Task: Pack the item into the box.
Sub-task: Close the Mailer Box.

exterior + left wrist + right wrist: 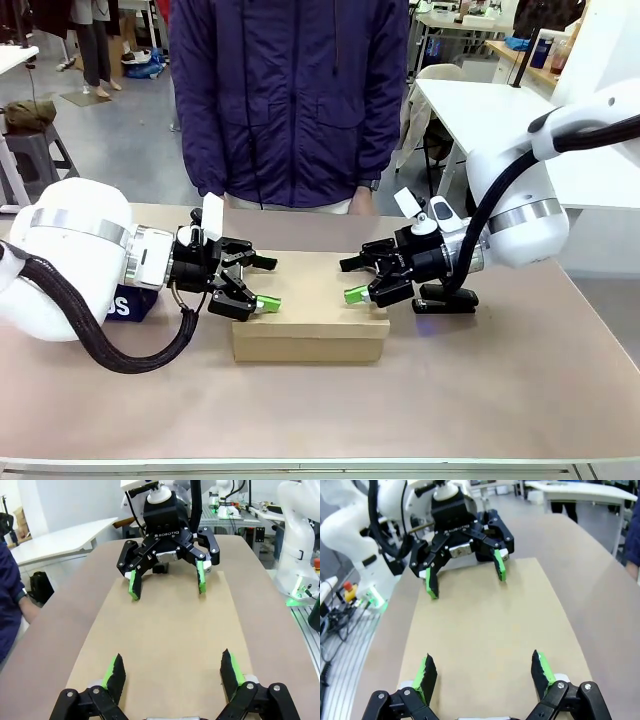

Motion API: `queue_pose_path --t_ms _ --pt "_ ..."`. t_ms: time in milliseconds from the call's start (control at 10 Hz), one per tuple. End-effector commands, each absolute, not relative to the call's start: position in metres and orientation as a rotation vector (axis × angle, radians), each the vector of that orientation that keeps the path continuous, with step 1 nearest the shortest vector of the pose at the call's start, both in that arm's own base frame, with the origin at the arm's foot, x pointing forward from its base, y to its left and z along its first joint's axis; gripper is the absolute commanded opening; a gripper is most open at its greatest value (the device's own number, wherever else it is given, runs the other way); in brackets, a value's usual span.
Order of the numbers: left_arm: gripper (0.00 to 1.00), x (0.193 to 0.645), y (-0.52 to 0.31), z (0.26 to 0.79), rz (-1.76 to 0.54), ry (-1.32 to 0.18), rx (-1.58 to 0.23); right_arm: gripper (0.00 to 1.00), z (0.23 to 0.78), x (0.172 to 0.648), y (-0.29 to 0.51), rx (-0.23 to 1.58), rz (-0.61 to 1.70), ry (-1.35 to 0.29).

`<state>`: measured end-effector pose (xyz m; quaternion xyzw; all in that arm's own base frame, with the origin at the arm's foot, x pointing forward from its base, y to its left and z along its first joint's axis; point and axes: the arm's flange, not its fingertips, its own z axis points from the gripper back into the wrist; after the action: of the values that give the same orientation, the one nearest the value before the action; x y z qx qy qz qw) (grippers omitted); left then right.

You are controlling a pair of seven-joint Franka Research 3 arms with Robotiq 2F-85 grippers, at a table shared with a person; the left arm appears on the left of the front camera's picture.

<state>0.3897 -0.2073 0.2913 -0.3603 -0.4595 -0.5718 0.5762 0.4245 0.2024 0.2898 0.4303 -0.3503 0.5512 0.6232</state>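
1. Robotics lab or workshop, by all signs.
2. Long white work tables standing across an open grey floor.
3. Small red emergency-stop button beside loose black cables.

— Where is there room to pass?
— The near strip of the table, in front of the box, is open from side to side. So is the middle of the lid, between the two sets of fingertips.
— And the box's ends?
— Blocked. The left gripper hangs spread wide over the left end and the right gripper over the right end, tips facing each other.
— Beside the box?
— A stapler lies just to the right, under the right wrist. A navy pouch lies to the left, under the left arm. A person stands at the far edge.
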Motion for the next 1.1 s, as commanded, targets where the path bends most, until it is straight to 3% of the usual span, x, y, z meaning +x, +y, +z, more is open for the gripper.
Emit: queue_pose_path --t_ms 0,500,800,1000 --pt "1.00 0.389 -0.204 0.289 -1.331 -1.097 -0.910 1.00 0.289 0.414 0.203 0.927 1.327 -0.857" --pt "1.00 0.363 -0.145 0.377 -1.257 -1.286 -0.950 1.00 0.370 0.380 0.152 1.069 1.142 -0.907" --pt "1.00 0.343 -0.080 0.412 -1.227 -1.016 -1.060 1.00 0.409 0.337 0.088 1.131 0.914 -0.732" --pt "1.00 0.334 -0.014 0.409 -1.126 -0.838 -1.006 1.00 0.417 0.304 0.015 1.102 0.778 -0.706"
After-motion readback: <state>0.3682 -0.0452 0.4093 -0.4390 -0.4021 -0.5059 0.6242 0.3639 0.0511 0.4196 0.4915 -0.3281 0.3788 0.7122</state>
